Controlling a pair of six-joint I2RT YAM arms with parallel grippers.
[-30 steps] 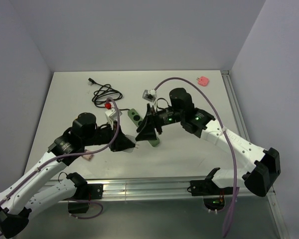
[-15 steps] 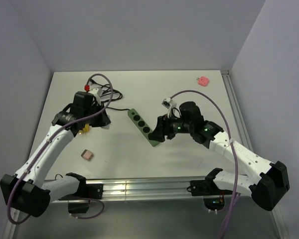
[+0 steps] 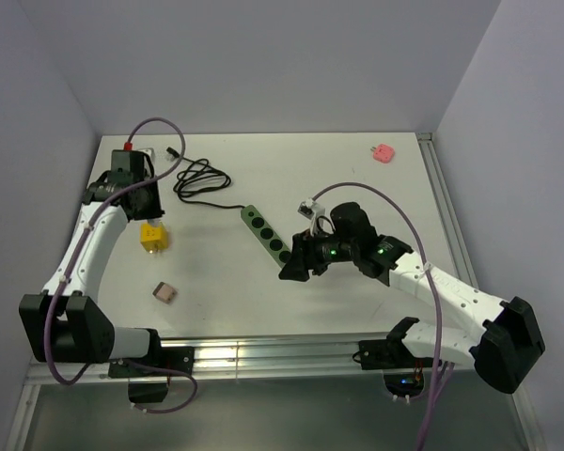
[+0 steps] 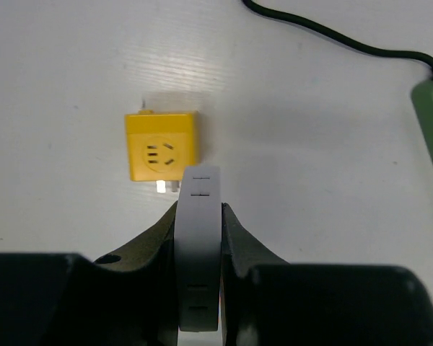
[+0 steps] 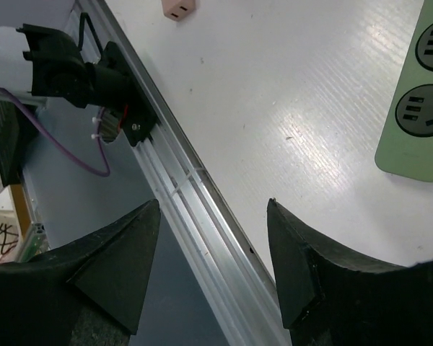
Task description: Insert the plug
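plug: yellow plug (image 4: 162,155) lies on the desk (image 3: 338,178) near the left edge, socket face up, nothing gripping it
target: green power strip (image 3: 266,237) sits diagonally mid-desk, sockets look empty, well apart from the plug
left gripper: (image 4: 199,209) hovers above the plug, clear of it. It is clenched, with a white strip (image 4: 199,252) pinched between the fingers; can't tell what that strip is
right gripper: (image 5: 213,209) released, jaws wide, nothing between them. It is over the middle of the desk, just beside the power strip's near end
other: black cable (image 3: 202,178) lies toward the far-left corner, pink piece (image 3: 383,150) at the far-right corner, small tan block (image 3: 164,292) toward the near-left corner
done: the white strip is grasped and carried from the power strip to the left side; plug is neither picked up nor seated
left to do: grasp the plug, carry it to the power strip, line up the pins, press home. The right gripper looks placed to brace the power strip
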